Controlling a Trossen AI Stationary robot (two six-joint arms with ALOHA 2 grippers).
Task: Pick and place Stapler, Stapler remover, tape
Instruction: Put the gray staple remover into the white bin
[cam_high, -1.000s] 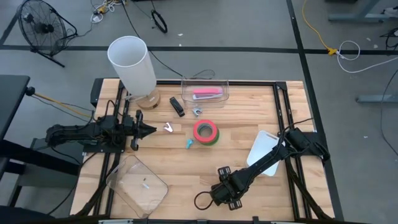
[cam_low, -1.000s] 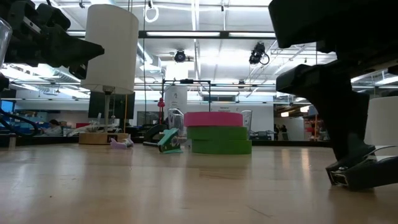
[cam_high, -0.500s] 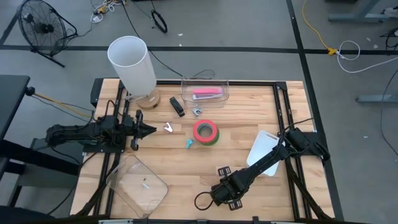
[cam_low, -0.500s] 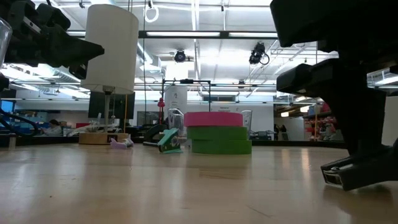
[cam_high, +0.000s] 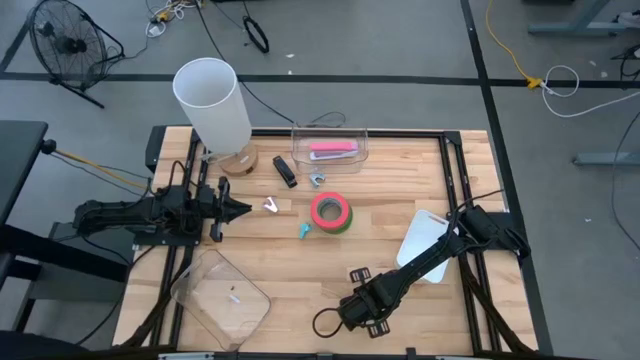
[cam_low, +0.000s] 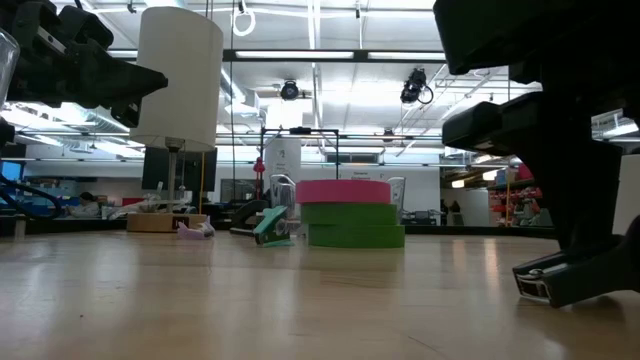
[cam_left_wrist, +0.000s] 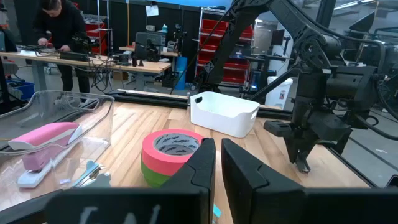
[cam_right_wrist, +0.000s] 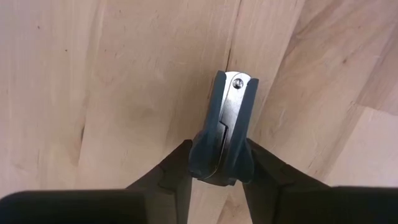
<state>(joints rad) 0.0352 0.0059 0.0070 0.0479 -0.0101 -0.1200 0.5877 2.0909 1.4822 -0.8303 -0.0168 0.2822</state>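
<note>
Wooden tabletop (cam_high: 400, 200), pale butcher-block planks inside a dark frame, with an open workshop behind. The right gripper (cam_right_wrist: 221, 163) is down at the table's near edge, its jaws pinching a blue-grey staple remover by its wide end; the staple remover lies on its side between the two fingers (cam_right_wrist: 177, 167) and projects forward past their tips, metal jaws and rivet showing. The contact appears to be on both plastic flanks. Judgement: the staple remover is small, light and hinged, so a hold this far back may let the nose droop or swing on lifting; a grip nearer its middle would carry it more level. The left gripper (cam_left_wrist: 217, 163) waits above the table's left edge with jaws pressed together and nothing between them. Straight ahead of its tips, well apart, sits the tape (cam_left_wrist: 171, 155), a pink roll stacked on a green one. These are light, stiff rings best taken across the wall. A small teal staple remover (cam_high: 304, 230) lies just beside the rolls. A clear bin (cam_high: 330, 143) holds a pink stapler (cam_high: 332, 149).
</note>
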